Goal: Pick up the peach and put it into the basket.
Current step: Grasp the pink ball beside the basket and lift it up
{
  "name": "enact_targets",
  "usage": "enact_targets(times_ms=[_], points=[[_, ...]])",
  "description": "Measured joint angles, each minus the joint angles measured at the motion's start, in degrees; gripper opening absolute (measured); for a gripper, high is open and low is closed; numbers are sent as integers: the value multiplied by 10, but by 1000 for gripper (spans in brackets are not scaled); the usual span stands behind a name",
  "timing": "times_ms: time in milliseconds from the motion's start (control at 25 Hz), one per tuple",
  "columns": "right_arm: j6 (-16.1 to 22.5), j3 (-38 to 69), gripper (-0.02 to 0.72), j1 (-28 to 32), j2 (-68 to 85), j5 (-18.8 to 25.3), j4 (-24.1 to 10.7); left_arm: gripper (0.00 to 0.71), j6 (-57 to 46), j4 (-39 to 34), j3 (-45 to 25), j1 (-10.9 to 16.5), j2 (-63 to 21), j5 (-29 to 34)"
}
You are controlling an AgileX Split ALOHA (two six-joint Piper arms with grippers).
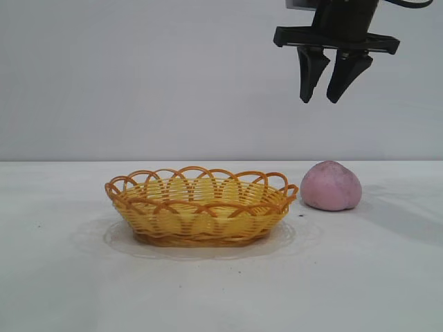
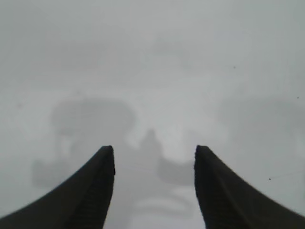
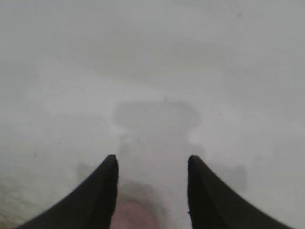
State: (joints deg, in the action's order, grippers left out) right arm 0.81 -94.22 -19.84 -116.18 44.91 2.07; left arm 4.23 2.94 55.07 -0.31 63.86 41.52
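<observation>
Pink peach (image 1: 331,185) should be straddled squarely by the open, empty right gripper (image 1: 327,100) hanging above.

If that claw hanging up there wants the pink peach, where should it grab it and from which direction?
Probably from straight above, closing on the widest part of the peach. It sits as a low dome, flat side on the table, its rounded flanks bare. The basket crowds one side, so the fingers should avoid that gap. The right gripper hangs open almost directly above.
</observation>
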Motion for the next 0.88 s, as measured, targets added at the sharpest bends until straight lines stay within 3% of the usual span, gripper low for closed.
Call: enact_targets(times_ms=[160,400,680,880], points=[[0,0,297,0,0,0,1,336,-44,-39,-22,-20,-113,73],[0,0,297,0,0,7,9,336,-86,-51,-140,-21,-278,167],[-2,0,297,0,0,18,9,336,-99,-40,-255,-21,-457,209],[-6,0,297,0,0,27,9,336,-99,-40,-272,-21,-535,219]])
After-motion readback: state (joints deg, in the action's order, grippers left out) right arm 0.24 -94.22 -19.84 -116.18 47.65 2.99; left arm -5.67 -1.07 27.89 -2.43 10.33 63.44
